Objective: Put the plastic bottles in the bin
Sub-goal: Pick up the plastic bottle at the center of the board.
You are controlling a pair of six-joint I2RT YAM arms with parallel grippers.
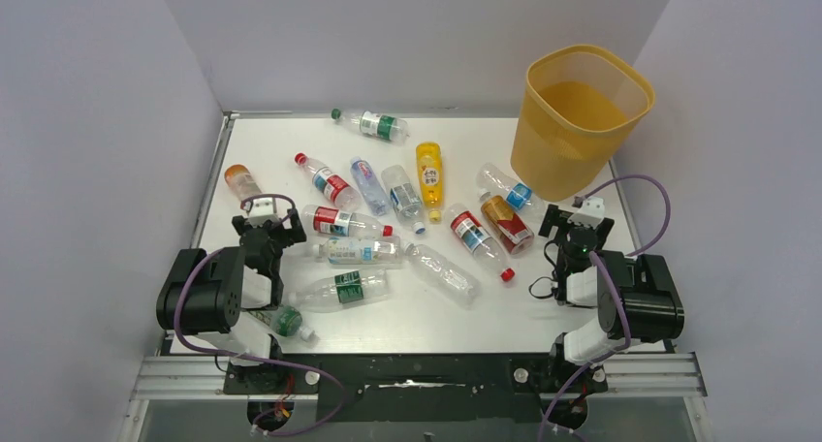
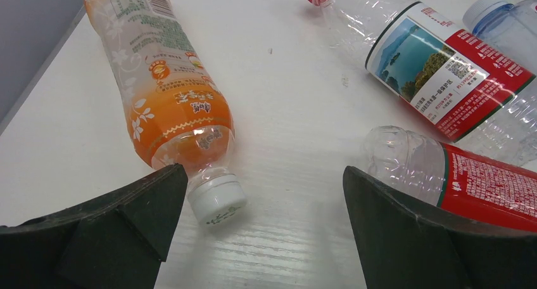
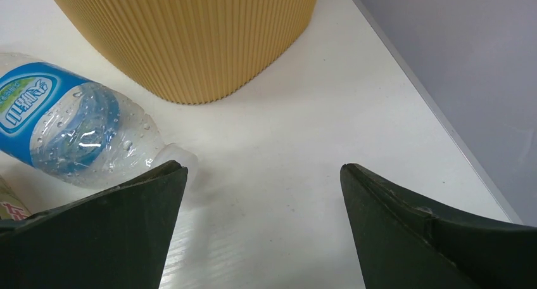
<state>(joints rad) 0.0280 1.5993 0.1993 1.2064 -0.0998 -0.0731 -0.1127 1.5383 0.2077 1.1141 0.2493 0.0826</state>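
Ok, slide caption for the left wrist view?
Open left claw, orange bottle by one finger, red-labelled bottle by the other.

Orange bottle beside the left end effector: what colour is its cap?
White cap on the orange bottle; shows best in the left wrist view.

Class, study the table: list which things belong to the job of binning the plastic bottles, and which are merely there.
Belongs to the job:
plastic bottles scattered on the table
yellow-orange bin at the far right
left gripper and right gripper, both open

Merely there:
purple cables
metal rail at the near edge
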